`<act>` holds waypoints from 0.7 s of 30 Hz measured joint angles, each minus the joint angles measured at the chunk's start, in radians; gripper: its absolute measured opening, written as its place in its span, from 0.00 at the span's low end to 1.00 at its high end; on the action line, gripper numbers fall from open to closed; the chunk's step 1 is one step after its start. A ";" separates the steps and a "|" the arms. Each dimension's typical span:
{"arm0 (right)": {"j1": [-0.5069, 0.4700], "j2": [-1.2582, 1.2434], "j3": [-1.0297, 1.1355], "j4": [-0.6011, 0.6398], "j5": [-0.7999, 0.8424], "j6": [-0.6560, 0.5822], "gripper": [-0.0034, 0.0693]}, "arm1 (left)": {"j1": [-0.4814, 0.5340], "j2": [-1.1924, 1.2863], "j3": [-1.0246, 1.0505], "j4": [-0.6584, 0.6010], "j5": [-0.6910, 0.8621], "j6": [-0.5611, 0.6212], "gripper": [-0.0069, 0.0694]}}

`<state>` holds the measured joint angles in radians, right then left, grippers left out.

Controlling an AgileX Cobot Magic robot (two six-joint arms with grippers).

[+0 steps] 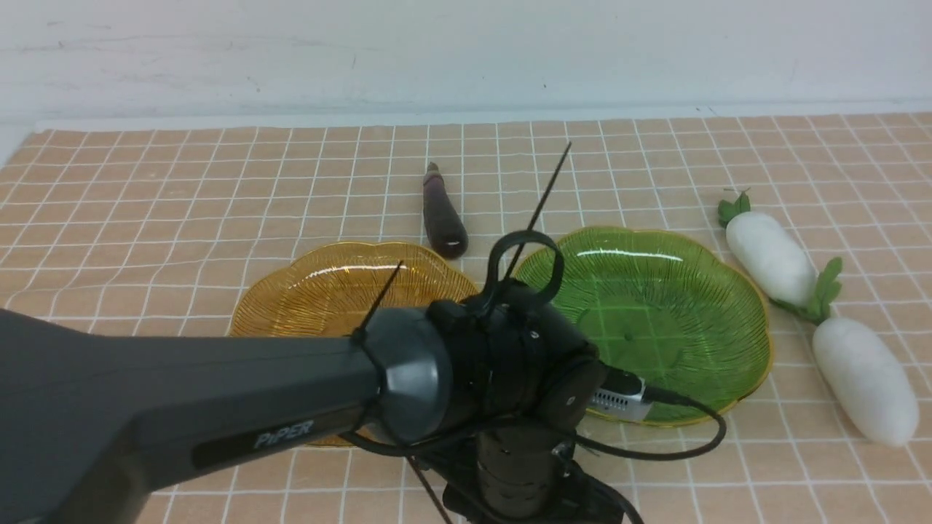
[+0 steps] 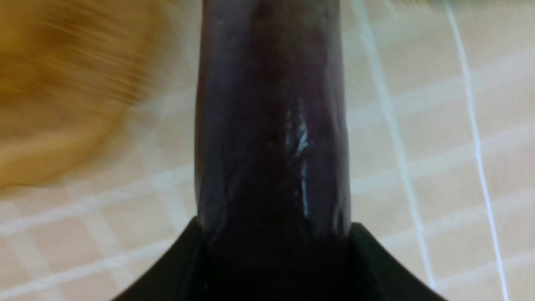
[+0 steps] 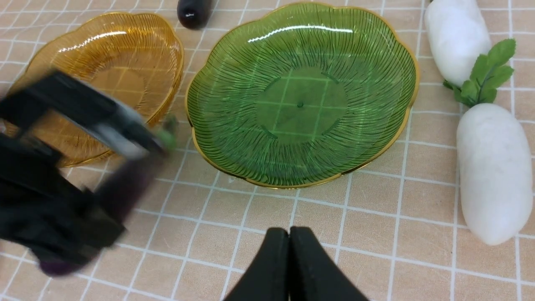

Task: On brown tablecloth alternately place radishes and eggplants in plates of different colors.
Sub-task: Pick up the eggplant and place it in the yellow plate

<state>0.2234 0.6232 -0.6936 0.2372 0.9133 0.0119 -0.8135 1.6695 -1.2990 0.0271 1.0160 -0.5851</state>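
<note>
My left gripper is shut on a dark purple eggplant, held above the brown tablecloth just beside the amber plate. In the right wrist view the left gripper and its eggplant are blurred at the amber plate's near edge. The second eggplant lies on the cloth behind the two plates. The green plate holds nothing. Two white radishes lie to the right of the green plate. My right gripper is shut and empty, on the near side of the green plate.
My left arm fills the front view's lower left and hides the amber plate's near part. A cable loops from its wrist over the green plate's near rim. A white wall backs the table.
</note>
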 joint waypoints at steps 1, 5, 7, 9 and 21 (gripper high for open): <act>0.000 0.000 0.000 0.000 0.000 0.000 0.03 | 0.048 -0.023 -0.001 0.000 0.003 0.014 0.49; 0.000 0.000 0.000 0.000 0.000 0.000 0.03 | 0.222 -0.066 -0.006 0.006 0.003 0.098 0.49; 0.000 0.000 0.000 0.000 0.001 -0.004 0.03 | 0.310 -0.058 -0.006 0.005 0.002 0.140 0.49; 0.000 0.000 0.000 0.000 0.004 -0.012 0.03 | 0.372 -0.032 -0.006 -0.002 -0.007 0.183 0.49; 0.000 0.000 0.000 0.002 0.043 -0.012 0.03 | 0.477 0.102 -0.005 -0.014 -0.057 0.263 0.59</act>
<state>0.2234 0.6232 -0.6936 0.2392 0.9567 0.0000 -0.3365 1.7716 -1.3038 0.0129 0.9593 -0.3225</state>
